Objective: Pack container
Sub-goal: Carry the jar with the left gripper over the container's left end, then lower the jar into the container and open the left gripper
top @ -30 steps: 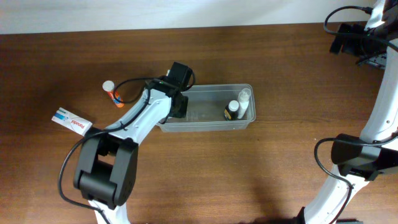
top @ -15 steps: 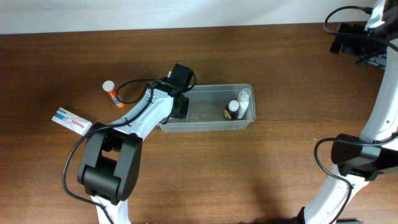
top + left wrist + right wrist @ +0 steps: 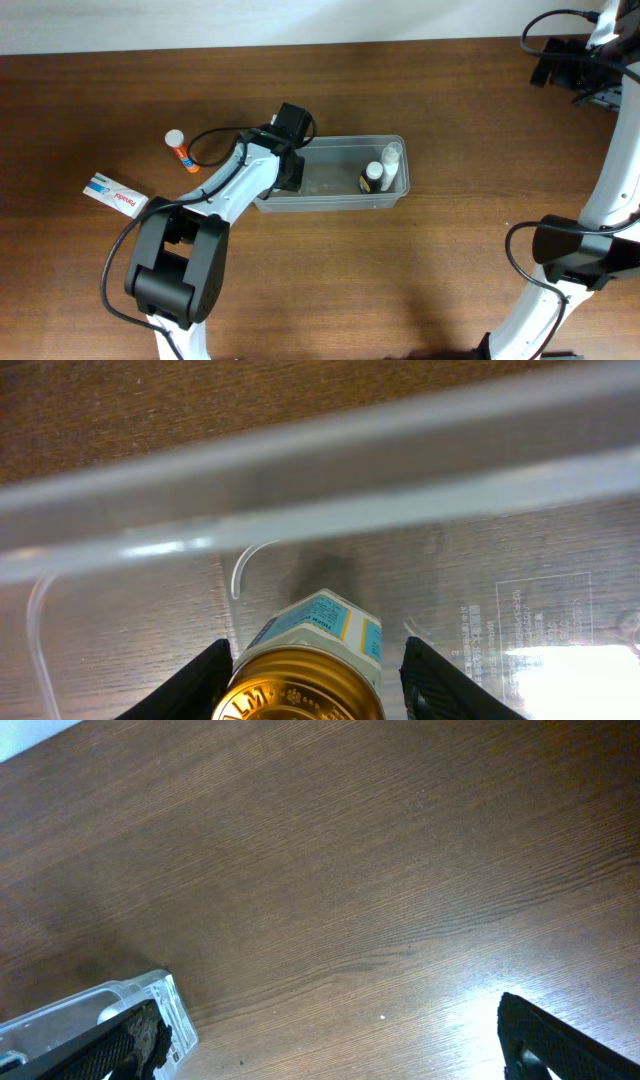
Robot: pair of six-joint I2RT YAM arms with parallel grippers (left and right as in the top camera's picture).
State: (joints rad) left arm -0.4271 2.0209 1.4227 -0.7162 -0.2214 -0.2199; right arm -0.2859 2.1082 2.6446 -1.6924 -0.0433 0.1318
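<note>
Left gripper (image 3: pixel 318 648): down inside the 9 o'clock end of the tub, jaws partly parted, and a jar sits between them!
Jar: a small round jar with a gold metal lid and a blue, white and yellow label (image 3: pixel 312 660); one finger (image 3: pixel 212 682) is up against it, while a sliver of gap shows at the other, so there's no firm squeeze.
Container: the clear, shallow, rectangular plastic tub (image 3: pixel 330 203) lies mid-table, long side running 9 to 3 o'clock.
Bottles: a dark little bottle with a white cap (image 3: pixel 372 176) and a pale slim bottle (image 3: pixel 392 160) stand together at the tub's 3 o'clock end.
Brown wooden table (image 3: pixel 450 120): an orange stick with a white cap (image 3: pixel 180 148) lies out at the tub's 9 o'clock, and a white, blue and red flat packet (image 3: pixel 115 195) at 8 o'clock.
Right gripper (image 3: pixel 325 1020): well away at the table's 2 o'clock corner, jaws spread wide, nothing between them.
</note>
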